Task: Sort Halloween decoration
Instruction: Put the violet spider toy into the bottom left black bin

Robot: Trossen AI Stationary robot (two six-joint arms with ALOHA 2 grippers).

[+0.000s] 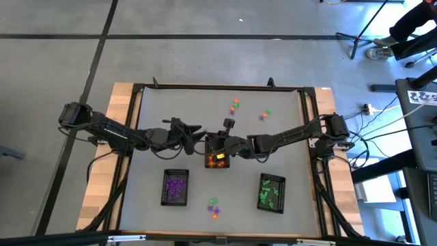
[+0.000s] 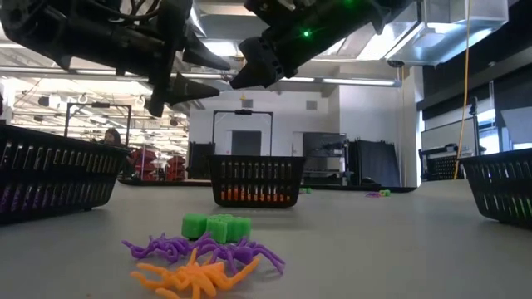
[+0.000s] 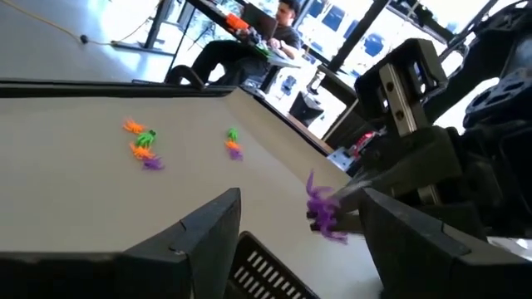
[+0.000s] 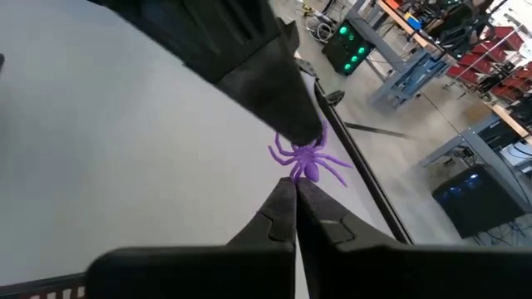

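Trinkets lie at the table's near edge, between the purple tray and green tray. Above the orange tray, the right gripper, fingers closed, pinches a purple spider; the left gripper gapes beside it.

Far trinkets too small to identify; purple spider legs possibly partly hidden.

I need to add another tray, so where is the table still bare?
Bare: the table's far left part, and the strip left of the purple tray. Crowded: the middle, where the left hand and right hand meet above the orange tray; loose trinkets lie behind it, more between the near trays.
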